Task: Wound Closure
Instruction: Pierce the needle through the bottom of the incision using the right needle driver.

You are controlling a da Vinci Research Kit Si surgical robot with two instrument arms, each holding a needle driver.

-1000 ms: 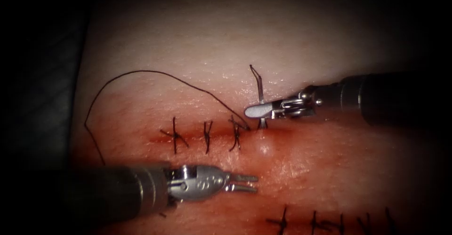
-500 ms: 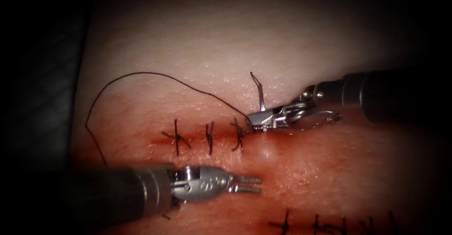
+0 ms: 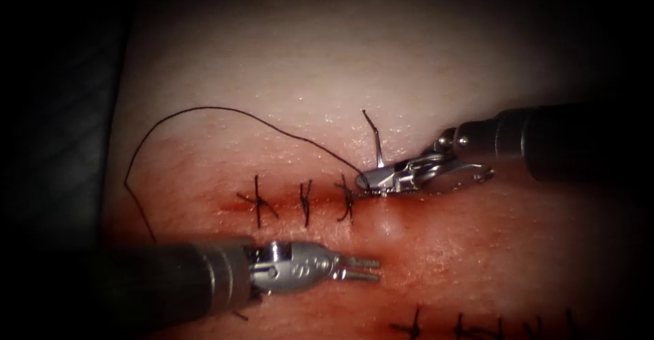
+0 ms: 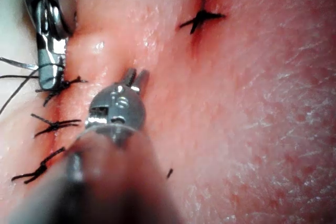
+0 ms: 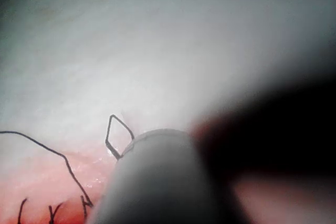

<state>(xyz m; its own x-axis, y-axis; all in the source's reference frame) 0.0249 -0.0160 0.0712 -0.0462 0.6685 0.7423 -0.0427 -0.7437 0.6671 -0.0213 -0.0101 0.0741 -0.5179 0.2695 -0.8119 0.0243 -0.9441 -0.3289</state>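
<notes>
Right tool grips the curved needle at the cut; left tool waits empty.

The right arm's silver tool [image 3: 373, 182] has its fingers closed on the thin curved steel needle [image 3: 375, 142] low on its curve, just right of the three dark knotted stitches [image 3: 305, 202]; its lower end seems to enter the pink pork tissue [image 3: 436, 244], likely placed for a fourth stitch. Black thread [image 3: 204, 112] loops far left. The left arm's tool [image 3: 364, 268], fingers slightly parted, holds nothing near the cut [image 3: 235, 207].
</notes>
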